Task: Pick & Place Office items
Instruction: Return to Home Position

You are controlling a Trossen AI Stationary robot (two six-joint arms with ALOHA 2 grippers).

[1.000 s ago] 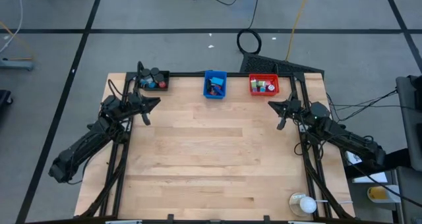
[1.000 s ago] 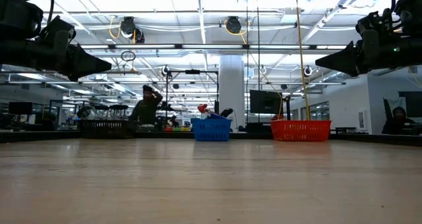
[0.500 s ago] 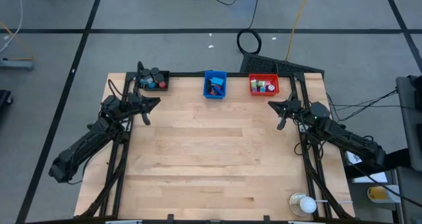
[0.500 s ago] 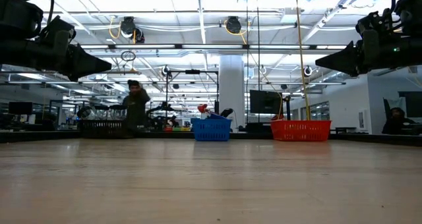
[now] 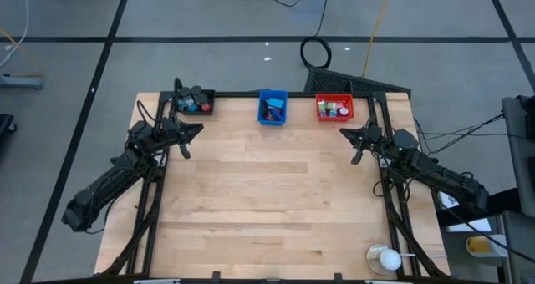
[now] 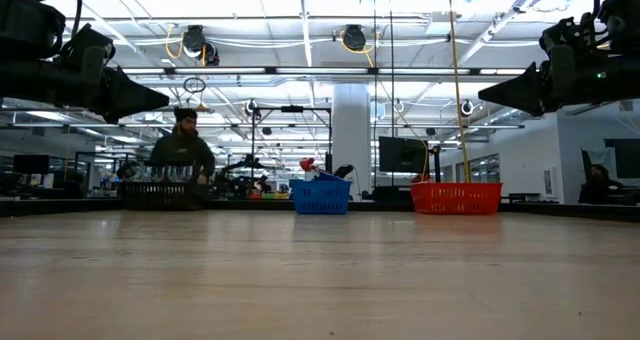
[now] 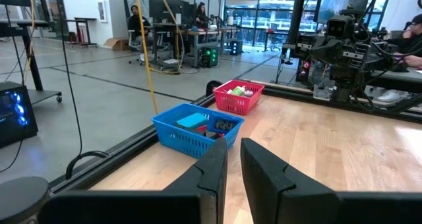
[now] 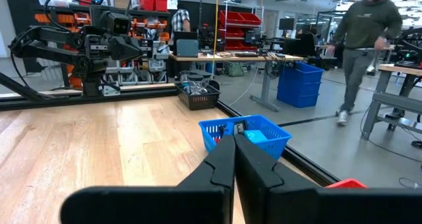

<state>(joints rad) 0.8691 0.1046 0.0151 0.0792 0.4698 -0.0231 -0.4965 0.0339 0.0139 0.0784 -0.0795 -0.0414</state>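
My left pincer (image 5: 194, 130) hangs above the pale wooden table (image 5: 267, 192) at about 10 o'clock, over the left border. Its two dark fingers (image 7: 214, 168) are drawn together with only a thin slit between them, and they grasp nothing. My right pincer (image 5: 345, 134) hangs at about 2 o'clock over the right border, clenched and empty as well. Both point inward across the table towards each other, and the low view shows both well above the wood.

The small assorted office items (image 5: 272, 110) lie in three baskets lined along the far edge. The blue plastic mesh basket (image 5: 261, 109) at 12 o'clock holds dark and light blue pieces. The red plastic mesh basket (image 5: 334, 98) at 1 o'clock holds green, white and red pieces. The black basket (image 5: 209, 94) at 11 o'clock, just beyond my left pincer, holds a red and a blue piece. No pieces lie on the open wood.

A roundish white object in a clear holder (image 5: 386, 257) sits at the 5 o'clock corner, well apart from both pincers.

In the low view a person in dark clothes (image 6: 183, 160) shows in the room behind the black basket.
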